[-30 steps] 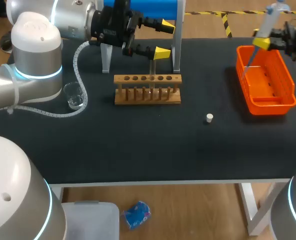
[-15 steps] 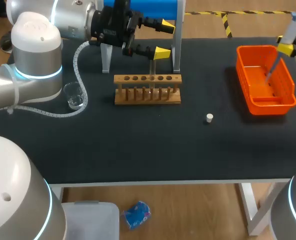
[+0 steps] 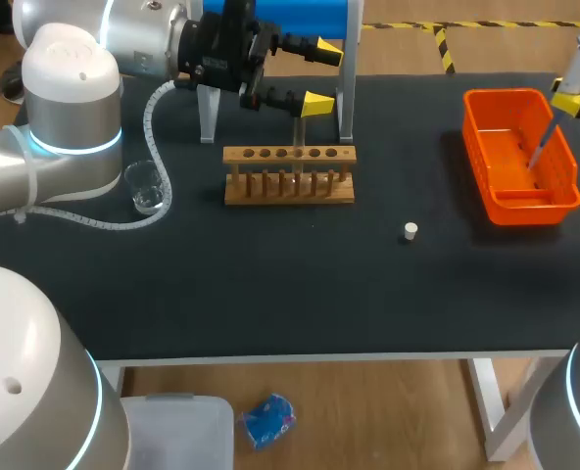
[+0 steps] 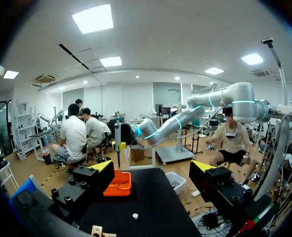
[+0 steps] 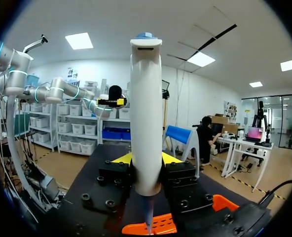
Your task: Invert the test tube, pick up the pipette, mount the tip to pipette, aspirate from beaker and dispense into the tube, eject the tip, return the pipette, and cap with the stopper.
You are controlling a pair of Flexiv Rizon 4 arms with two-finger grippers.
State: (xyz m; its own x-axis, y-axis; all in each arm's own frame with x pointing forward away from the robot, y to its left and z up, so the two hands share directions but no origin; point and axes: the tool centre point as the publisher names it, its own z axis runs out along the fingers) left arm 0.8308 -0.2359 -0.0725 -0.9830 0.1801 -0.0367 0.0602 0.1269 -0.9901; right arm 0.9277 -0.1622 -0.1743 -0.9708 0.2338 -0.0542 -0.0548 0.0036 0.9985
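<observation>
Our dark tabletop (image 3: 270,294) carries a wooden rack (image 3: 288,186) near its middle. A beaker (image 3: 145,188) stands to the rack's left and a white stopper (image 3: 410,231) to its right. An orange bin (image 3: 530,208) sits far right, and a stand (image 3: 346,98) just behind the rack.

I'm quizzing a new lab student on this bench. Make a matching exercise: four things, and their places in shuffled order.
1 pipette
2 stopper
3 beaker
4 test tube

A in the wooden rack
B alone on the bare table
C in the right claw, above the orange tray
D left of the rack

Pairs: 1-C, 2-B, 3-D, 4-A
</observation>
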